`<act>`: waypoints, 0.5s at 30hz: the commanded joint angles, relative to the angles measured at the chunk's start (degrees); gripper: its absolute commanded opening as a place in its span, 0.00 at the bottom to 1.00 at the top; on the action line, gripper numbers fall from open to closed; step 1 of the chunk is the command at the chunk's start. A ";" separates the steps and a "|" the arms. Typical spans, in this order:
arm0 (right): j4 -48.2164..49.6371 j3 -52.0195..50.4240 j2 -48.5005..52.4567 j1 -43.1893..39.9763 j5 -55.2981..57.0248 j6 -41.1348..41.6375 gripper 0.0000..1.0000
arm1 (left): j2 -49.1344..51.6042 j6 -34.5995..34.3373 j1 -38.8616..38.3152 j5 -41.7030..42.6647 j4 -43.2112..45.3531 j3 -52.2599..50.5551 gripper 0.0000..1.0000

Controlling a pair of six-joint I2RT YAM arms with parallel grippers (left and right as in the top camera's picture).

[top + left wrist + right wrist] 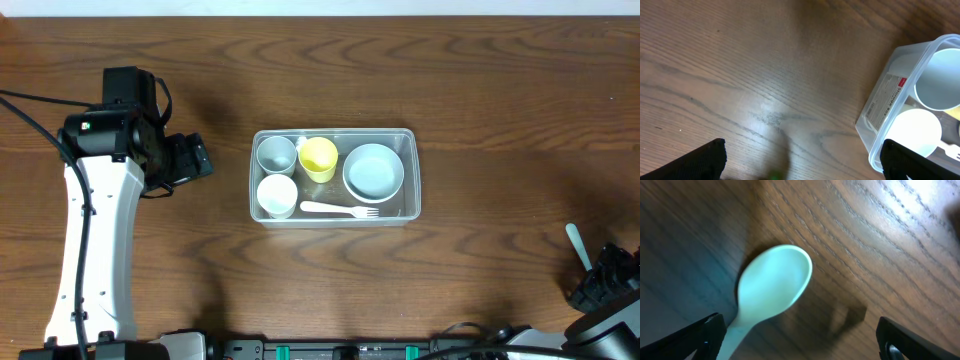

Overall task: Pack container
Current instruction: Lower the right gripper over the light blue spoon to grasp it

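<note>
Since the right gripper (800, 337) stands wide over the pale green spoon (772, 287) by the table's (450, 60) near-right corner, w/ the handle close to one finger rather than centred, closing could clip it & flick it off the edge. Left gripper (802, 162) is also wide & empty, left of the container (414, 175), which sits mid-table holding cups (318, 158), bowl (374, 170) & fork (340, 209). Spoon handle is cut off in the wrist view; the right gripper is mostly outside the overhead view.

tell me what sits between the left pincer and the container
Nothing: only bare wooden table lies between the left pincer and the container, seen in the overhead view and again in the left wrist view.
</note>
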 commanded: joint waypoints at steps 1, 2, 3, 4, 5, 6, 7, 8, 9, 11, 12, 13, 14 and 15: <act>0.61 0.85 0.31 -0.79 1.18 1.03 0.94 | 0.13 -0.33 0.28 -0.28 -0.74 -0.48 0.98; 0.74 0.85 0.31 -0.79 1.20 1.03 0.93 | 0.13 -0.33 0.28 -0.28 -0.85 -0.48 0.98; 0.83 0.85 0.31 -0.79 1.18 1.16 0.93 | 0.13 -0.33 0.28 -0.28 -1.03 -0.48 0.98; 0.98 0.83 0.31 -0.76 1.20 1.86 0.93 | 0.13 -0.33 0.28 -0.28 -1.18 -0.48 0.98; 1.25 0.81 0.31 -0.76 1.22 2.60 0.94 | 0.13 -0.33 0.28 -0.28 -1.27 -0.48 0.98; 1.84 0.74 0.31 -0.76 1.22 2.73 0.94 | 0.13 -0.31 0.28 -0.28 -1.33 -0.48 0.98; 2.25 0.72 0.31 -0.76 1.36 2.73 0.94 | 0.13 -0.31 0.28 -0.28 -1.38 -0.48 0.98; 2.54 0.68 0.31 -0.76 1.60 2.73 0.94 | 0.13 -0.33 0.28 -0.28 -1.40 -0.48 0.98; 2.73 0.68 0.31 -0.76 1.68 2.73 0.93 | 0.13 -0.33 0.28 -0.28 -1.40 -0.48 0.98; 3.39 0.66 0.37 -0.76 1.68 2.71 0.92 | 0.13 -0.33 0.28 -0.28 -1.42 -0.48 0.98; 3.74 0.61 0.46 -0.70 1.68 2.73 0.91 | 0.13 -0.33 0.28 -0.28 -1.44 -0.48 0.98; 4.09 0.61 0.68 -0.66 1.68 2.71 0.89 | 0.13 -0.33 0.28 -0.28 -1.44 -0.48 0.98; 4.44 0.61 1.09 -0.59 1.60 2.69 0.88 | 0.13 -0.33 0.28 -0.28 -1.44 -0.48 0.98; 4.70 0.61 1.62 -0.55 1.44 2.69 0.87 | 0.13 -0.33 0.28 -0.28 -1.44 -0.48 0.98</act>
